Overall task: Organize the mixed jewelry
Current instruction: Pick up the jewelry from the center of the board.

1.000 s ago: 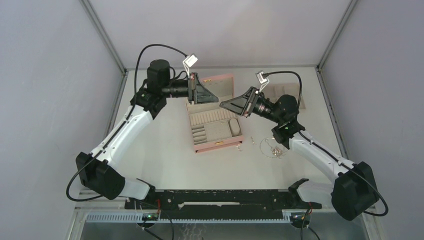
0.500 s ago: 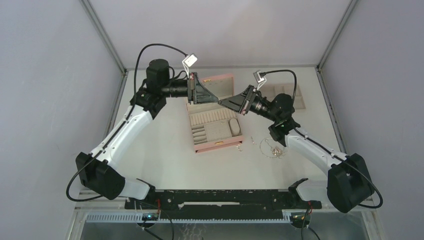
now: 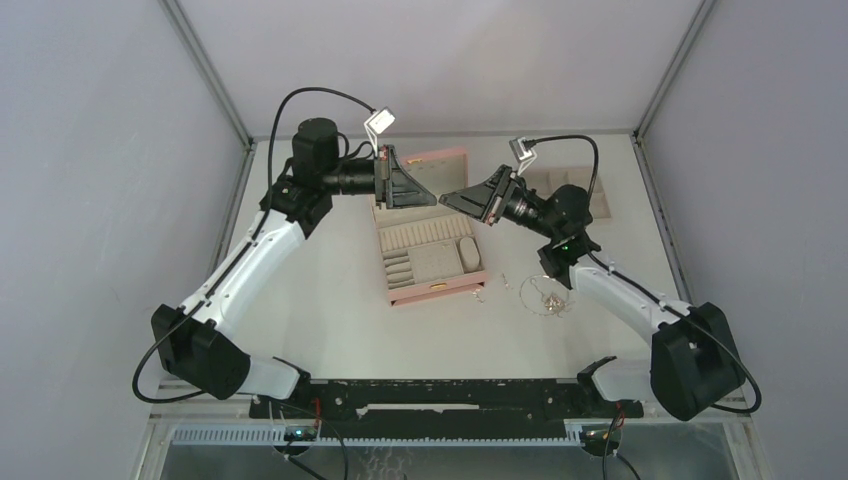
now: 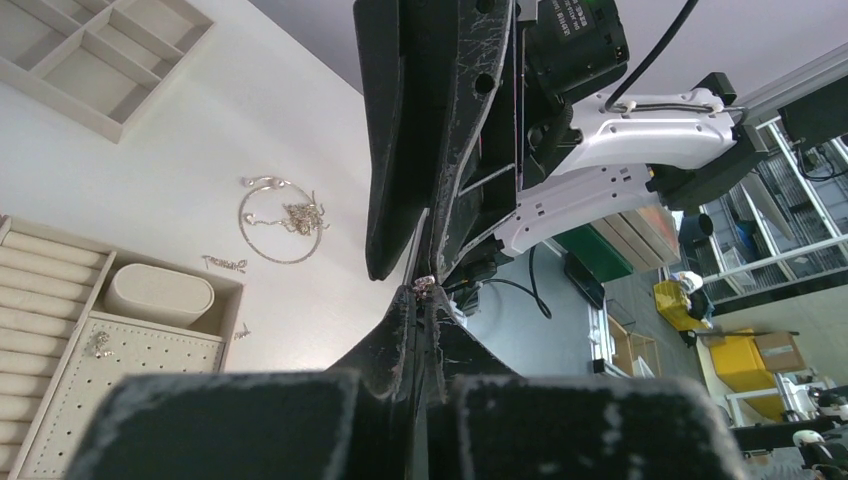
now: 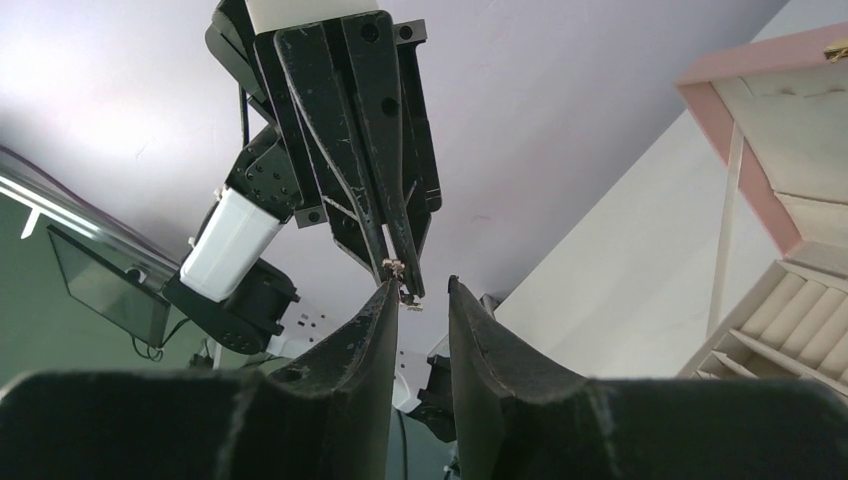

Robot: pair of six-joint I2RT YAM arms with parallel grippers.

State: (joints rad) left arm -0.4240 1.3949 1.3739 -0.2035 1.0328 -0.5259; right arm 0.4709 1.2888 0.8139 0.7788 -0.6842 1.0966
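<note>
Top view: above the open pink box [image 3: 440, 289] at centre frame, the left gripper [image 3: 436, 197] meets the right gripper [image 3: 443, 203]. The looped chain [image 3: 543, 296] lies on the table [image 3: 330, 300], lower right of the box.

Left wrist view: the left fingertips, pressed together, pinch a tiny silver piece [image 4: 424, 285] at centre. A label [image 4: 575, 14] at the top is unreadable.

Right wrist view: the right jaws stand parted just below that piece.

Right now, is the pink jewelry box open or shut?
Open. The pink box has its lid standing up behind the base, and the beige ring rolls inside are exposed to the top camera.
</note>
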